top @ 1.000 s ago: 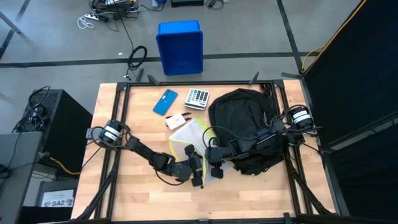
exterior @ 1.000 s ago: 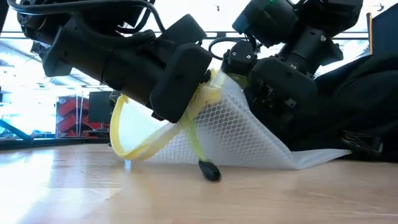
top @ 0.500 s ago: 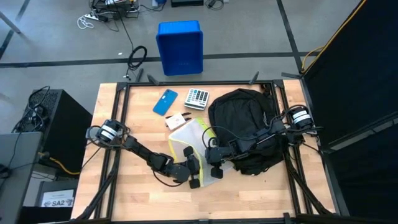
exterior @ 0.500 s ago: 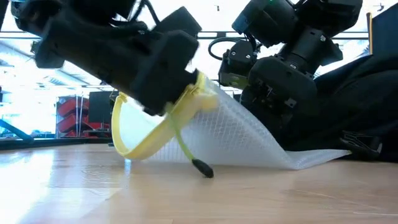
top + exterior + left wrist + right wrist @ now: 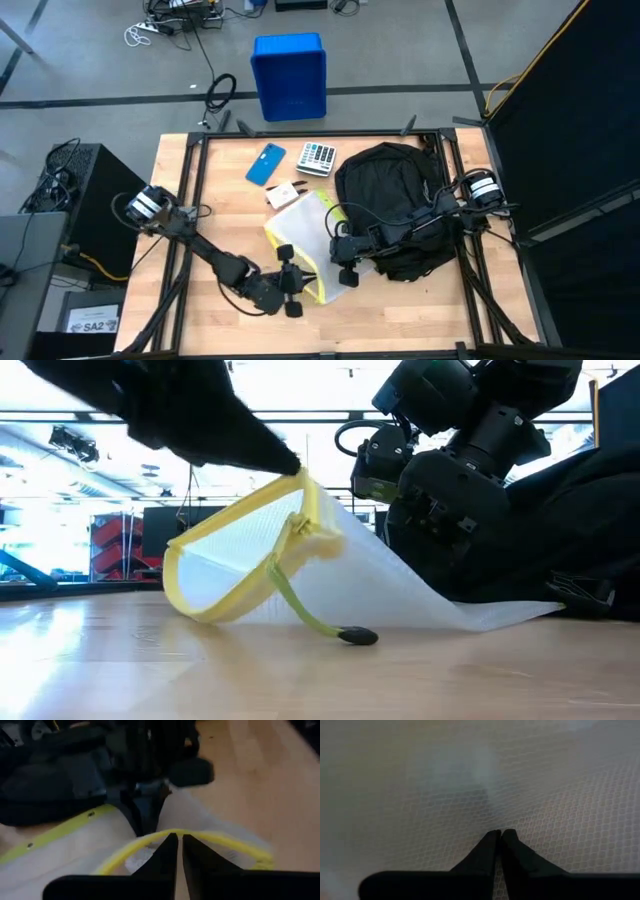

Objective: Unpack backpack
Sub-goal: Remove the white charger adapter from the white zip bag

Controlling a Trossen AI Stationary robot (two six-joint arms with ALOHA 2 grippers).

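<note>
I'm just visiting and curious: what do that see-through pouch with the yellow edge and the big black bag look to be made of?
The pouch looks like soft translucent plastic mesh: a honeycomb weave shows through it, and it bends where lifted. Its yellow trim looks like fabric or vinyl tape. The backpack looks like matte black woven fabric, probably nylon or polyester, slumped and creased.

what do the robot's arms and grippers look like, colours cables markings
Both arms are dark, jointed links with black cables looping along them. Each base joint has a silvery-white ringed cylinder: left arm, right arm. The left gripper and right gripper each end in two black, tapered, wedge-shaped fingers. A small greenish label sits on one wrist housing in the low view.
</note>
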